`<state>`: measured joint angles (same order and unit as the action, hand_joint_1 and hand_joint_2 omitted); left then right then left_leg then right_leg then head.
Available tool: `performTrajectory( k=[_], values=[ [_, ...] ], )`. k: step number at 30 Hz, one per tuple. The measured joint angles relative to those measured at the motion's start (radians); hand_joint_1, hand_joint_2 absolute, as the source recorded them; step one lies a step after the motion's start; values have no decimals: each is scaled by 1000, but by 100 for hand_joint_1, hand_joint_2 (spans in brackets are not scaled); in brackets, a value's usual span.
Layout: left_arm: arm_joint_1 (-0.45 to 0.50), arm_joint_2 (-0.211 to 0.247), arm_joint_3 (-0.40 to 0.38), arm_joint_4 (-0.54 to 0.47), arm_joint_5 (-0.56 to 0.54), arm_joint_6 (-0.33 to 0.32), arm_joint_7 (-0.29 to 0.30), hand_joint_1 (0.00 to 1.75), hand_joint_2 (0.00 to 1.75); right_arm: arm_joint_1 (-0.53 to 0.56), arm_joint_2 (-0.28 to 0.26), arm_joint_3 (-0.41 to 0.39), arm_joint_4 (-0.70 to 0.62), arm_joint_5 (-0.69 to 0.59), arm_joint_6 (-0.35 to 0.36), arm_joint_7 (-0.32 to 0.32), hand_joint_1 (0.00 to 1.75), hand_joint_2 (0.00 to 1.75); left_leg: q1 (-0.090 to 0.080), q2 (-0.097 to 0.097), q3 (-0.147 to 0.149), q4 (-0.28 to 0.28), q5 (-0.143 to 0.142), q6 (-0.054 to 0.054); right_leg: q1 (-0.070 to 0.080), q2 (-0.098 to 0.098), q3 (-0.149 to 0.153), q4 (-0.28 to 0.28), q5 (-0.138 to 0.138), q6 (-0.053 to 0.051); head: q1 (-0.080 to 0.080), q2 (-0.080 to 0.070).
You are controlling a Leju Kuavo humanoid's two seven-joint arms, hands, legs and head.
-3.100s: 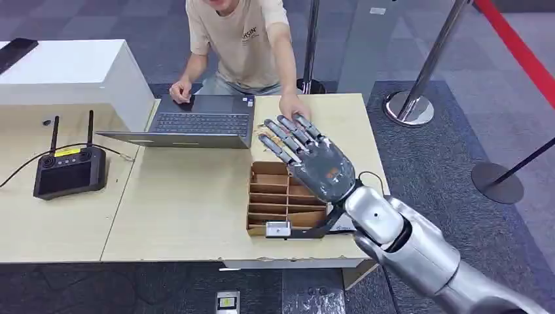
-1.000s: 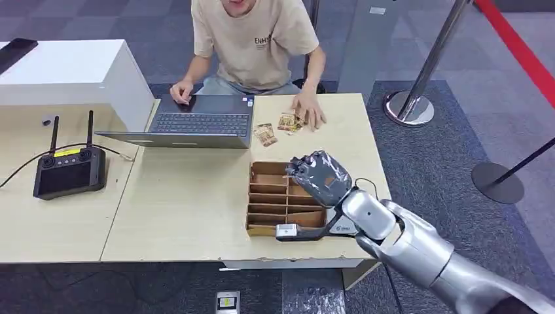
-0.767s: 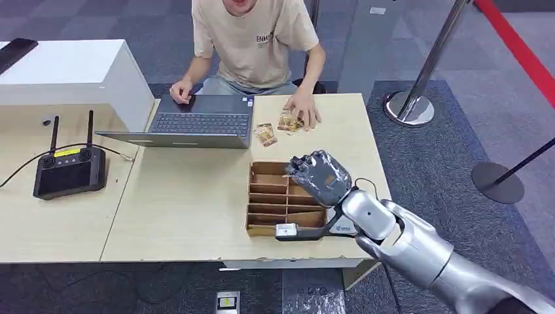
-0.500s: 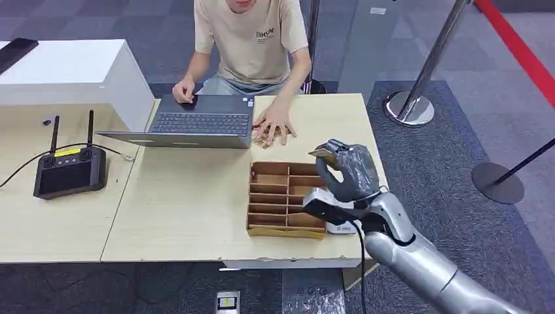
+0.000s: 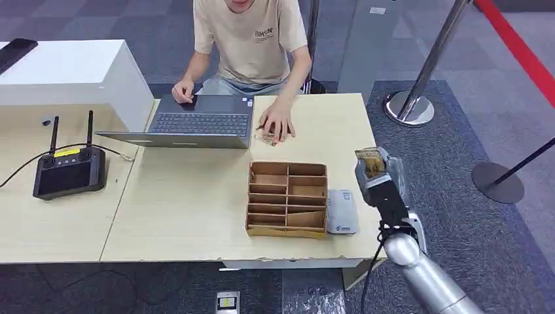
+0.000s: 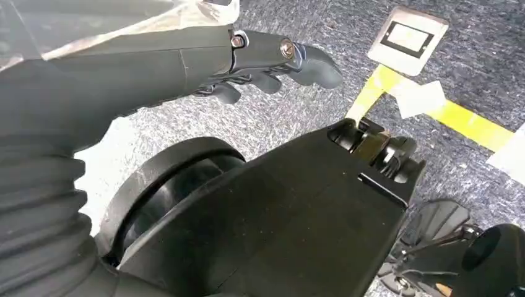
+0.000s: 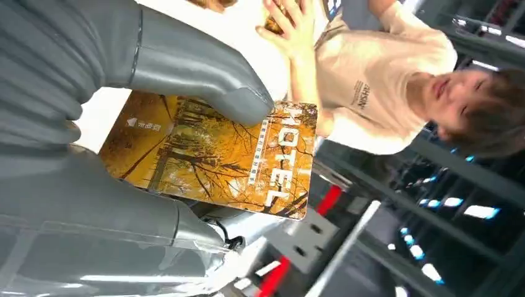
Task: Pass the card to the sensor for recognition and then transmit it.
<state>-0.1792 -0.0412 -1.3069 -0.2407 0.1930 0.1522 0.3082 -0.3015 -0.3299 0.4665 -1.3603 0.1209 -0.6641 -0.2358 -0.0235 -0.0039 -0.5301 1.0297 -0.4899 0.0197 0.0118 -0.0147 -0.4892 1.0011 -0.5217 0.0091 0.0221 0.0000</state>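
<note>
My right hand [image 5: 381,178] is raised beside the table's right edge and pinches a card [image 5: 370,162] upright. In the right wrist view the card [image 7: 216,154] is orange with autumn trees and the word HOTEL, clamped between the grey thumb [image 7: 186,68] and the fingers below it. The sensor, a small white-grey reader [image 5: 341,211], lies flat on the table left of and below the hand, against the cardboard organizer [image 5: 286,198]. The card is apart from the reader. My left hand [image 6: 266,59] hangs over the carpet floor and holds nothing.
A person sits at the far side, one hand [image 5: 276,124] on loose cards by the laptop [image 5: 196,121], the other on the laptop. A black remote with antennas [image 5: 69,170] and a white box [image 5: 65,72] are on the left. Stanchion bases [image 5: 409,108] stand on the right.
My right hand reached out toward the person, came back pinching the card and swung right past the table edge, uncovering the reader. The person's hand slid left along the loose cards.
</note>
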Motion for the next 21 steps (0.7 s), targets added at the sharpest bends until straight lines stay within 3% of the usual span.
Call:
performTrajectory(
  k=[8, 21],
  values=[
    [4, 0, 5, 0, 4, 11, 0, 0, 175, 34, 44, -51, 82, -60, 20, -27, 175, 175, 0, 0, 0, 0, 0, 0, 0, 0, 0, 0, 0, 0, 0, 0],
    [9, 0, 19, 0, 6, 20, 0, 0, 175, 42, 124, -46, 341, -58, 26, -50, 175, 175, 0, 0, 0, 0, 0, 0, 0, 0, 0, 0, 0, 0, 0, 0]
  ],
)
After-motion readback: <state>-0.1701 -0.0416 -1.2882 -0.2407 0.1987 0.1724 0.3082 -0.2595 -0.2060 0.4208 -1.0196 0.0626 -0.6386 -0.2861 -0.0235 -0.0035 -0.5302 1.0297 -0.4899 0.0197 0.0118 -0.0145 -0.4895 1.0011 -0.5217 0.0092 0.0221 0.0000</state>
